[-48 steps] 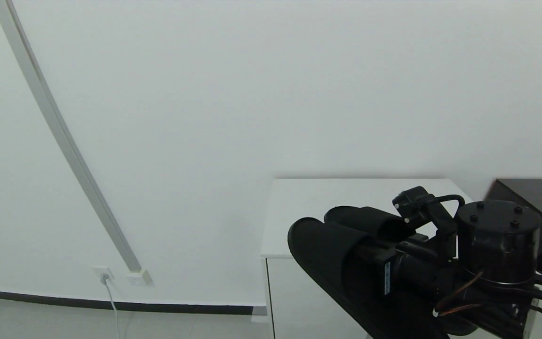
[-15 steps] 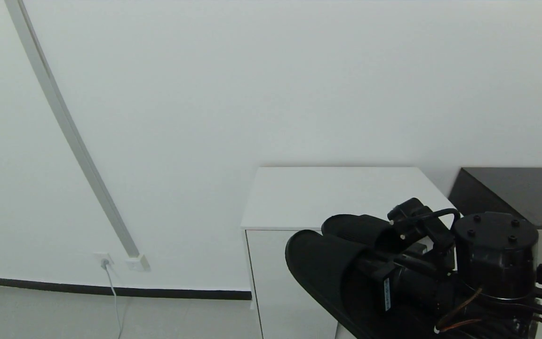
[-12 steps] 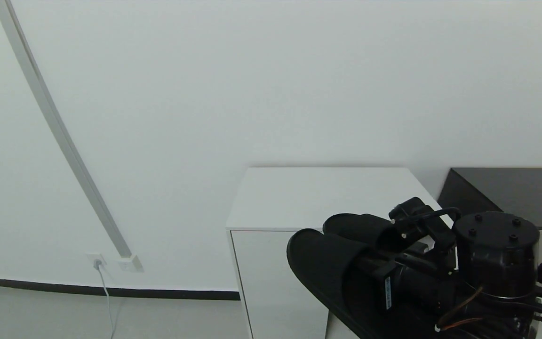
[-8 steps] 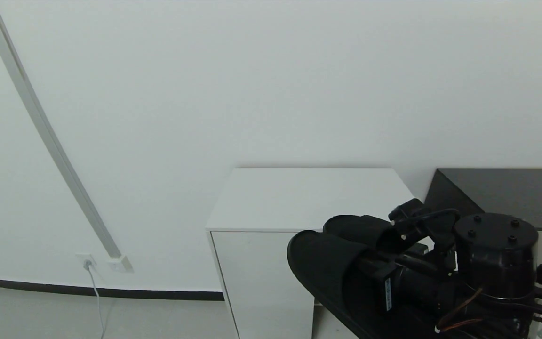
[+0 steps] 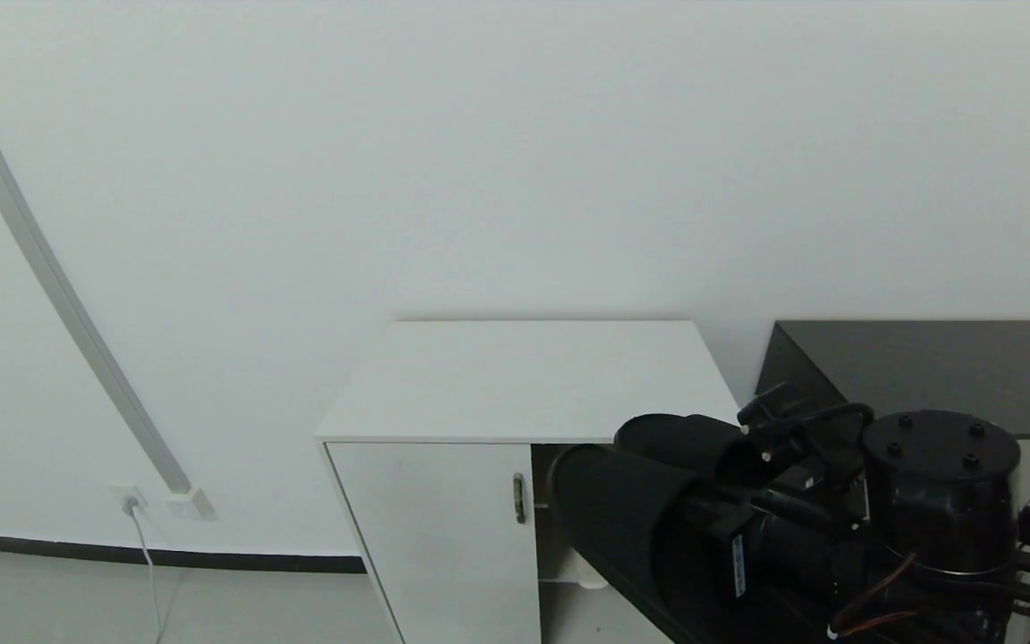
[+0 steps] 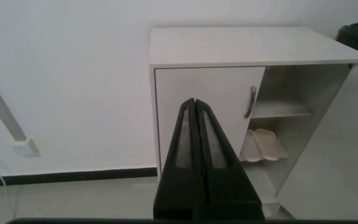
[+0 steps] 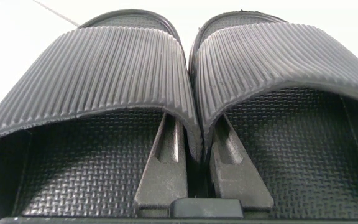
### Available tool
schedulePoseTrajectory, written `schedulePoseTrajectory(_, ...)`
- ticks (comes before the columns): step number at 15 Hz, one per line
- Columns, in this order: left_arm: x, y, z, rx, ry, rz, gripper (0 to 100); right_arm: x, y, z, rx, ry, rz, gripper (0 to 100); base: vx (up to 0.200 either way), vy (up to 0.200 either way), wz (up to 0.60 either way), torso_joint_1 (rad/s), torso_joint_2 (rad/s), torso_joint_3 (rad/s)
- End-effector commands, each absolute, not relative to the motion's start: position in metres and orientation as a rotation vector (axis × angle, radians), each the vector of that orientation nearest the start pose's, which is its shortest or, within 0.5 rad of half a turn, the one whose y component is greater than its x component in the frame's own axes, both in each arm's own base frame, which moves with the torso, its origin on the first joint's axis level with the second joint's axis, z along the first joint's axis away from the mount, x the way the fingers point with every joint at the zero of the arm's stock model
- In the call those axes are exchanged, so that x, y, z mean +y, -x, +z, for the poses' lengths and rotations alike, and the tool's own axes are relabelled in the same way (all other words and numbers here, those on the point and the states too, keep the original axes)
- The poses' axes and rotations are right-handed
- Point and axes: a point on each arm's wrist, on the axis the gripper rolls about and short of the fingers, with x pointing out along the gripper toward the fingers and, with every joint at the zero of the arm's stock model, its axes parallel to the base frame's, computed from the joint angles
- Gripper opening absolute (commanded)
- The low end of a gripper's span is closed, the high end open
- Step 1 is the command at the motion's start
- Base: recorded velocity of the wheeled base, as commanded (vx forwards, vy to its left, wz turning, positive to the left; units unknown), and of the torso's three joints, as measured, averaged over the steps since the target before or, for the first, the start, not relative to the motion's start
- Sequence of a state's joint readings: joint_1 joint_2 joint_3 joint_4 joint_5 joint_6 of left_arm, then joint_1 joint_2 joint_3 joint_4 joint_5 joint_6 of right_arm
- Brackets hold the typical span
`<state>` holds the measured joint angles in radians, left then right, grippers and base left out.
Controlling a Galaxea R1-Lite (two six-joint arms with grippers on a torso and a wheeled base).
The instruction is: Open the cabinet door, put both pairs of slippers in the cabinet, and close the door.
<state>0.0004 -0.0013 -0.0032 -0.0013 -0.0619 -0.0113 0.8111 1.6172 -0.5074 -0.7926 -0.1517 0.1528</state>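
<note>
**With black slippers clamped in the right claw, cabinet stands half open**

Right gripper [image 7: 194, 146]: one finger slid under each strap, and the two inner strap edges are pinched between the fingers. It holds the black slippers [image 5: 627, 505] side by side, toes pointing away from the wrist. In the head view the pair hangs in the air in front of the cabinet's open right half, at about cabinet-top height, touching neither shelf nor floor.

Left gripper [image 6: 194, 107]: fingers pressed flat together, nothing between them. It hovers well short of the cabinet, pointing at the left door.

White cabinet [image 6: 229, 45] stands against the wall. Left door [image 6: 225, 93] is closed, with its handle [image 6: 252, 101] on the inner edge. Right door [image 6: 334, 149] is swung out, exposing the interior. Two shelves sit inside, one above the other. White slippers [image 6: 263, 144] lie as a pair on the lower shelf, toes inward.

A dark counter [image 5: 926, 367] stands just beside the cabinet on the right. Wall socket with a plugged cable [image 5: 128, 503] sits low on the wall to the left, under a slanted conduit strip [image 5: 59, 286].
</note>
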Motion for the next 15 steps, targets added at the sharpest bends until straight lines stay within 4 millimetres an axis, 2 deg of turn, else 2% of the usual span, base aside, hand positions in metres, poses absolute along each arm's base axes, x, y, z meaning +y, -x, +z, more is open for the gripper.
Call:
schedulePoseTrajectory(1, -0.001, 0.023, 0.076, -0.004, 0.011, -0.061, 0, 0.184, -0.179, 0.144, 0.335, 0.004, 0.63, 0, 0.0, 0.0, 0.0, 0.0, 0.0, 0.0)
schedulePoseTrajectory(8, -0.001, 0.023, 0.076, -0.004, 0.011, -0.061, 0, 0.183, -0.178, 0.143, 0.342, 0.008, 0.629, 0, 0.0, 0.0, 0.0, 0.0, 0.0, 0.0)
schedulePoseTrajectory(10, -0.001, 0.023, 0.076, -0.004, 0.012, -0.061, 0, 0.183, -0.178, 0.141, 0.348, 0.01, 0.628, 0, -0.2, 0.0, 0.0, 0.002, 0.0, 0.002)
schedulePoseTrajectory(15, -0.001, 0.023, 0.076, -0.004, 0.012, -0.061, 0, 0.181, -0.177, 0.134, 0.361, 0.049, 0.629, 0, 0.0, 0.0, 0.0, 0.0, 0.0, 0.0)
